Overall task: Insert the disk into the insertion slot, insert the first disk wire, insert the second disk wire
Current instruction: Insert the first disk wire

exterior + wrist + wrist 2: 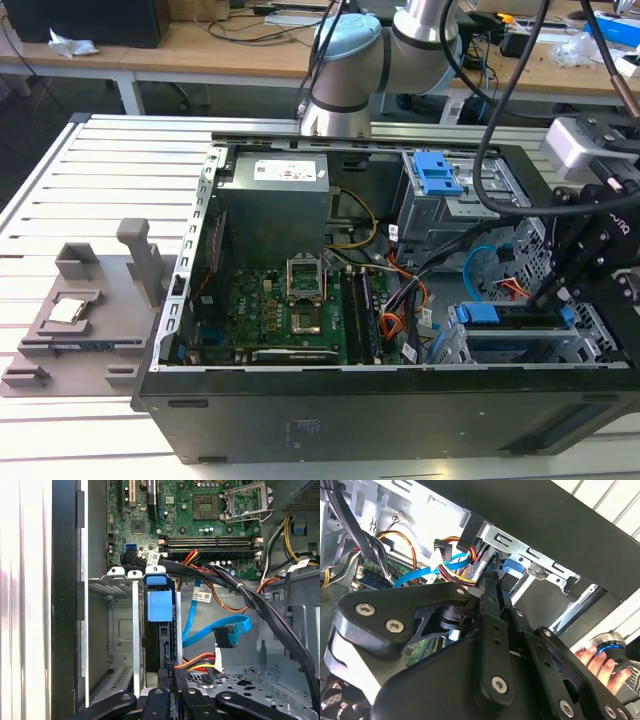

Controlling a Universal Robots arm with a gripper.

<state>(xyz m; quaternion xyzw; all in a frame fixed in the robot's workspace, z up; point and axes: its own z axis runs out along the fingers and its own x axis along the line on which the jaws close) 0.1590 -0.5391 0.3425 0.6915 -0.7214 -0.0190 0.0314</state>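
Observation:
The disk, in its blue caddy with the handle, stands edge-on inside the insertion slot of the silver cage. In the exterior view the disk lies in that cage at the case's right front. My gripper is shut, its tips against the disk's near end, and it also shows in the second wrist view. The first disk wire, red, orange and black, lies beside the disk. The second disk wire curls nearby, and its plug hangs free.
A thick black cable bundle crosses above the cage. The motherboard fills the case's middle. A bare blue bracket sits on the taller grey cage. A hand is outside the case wall.

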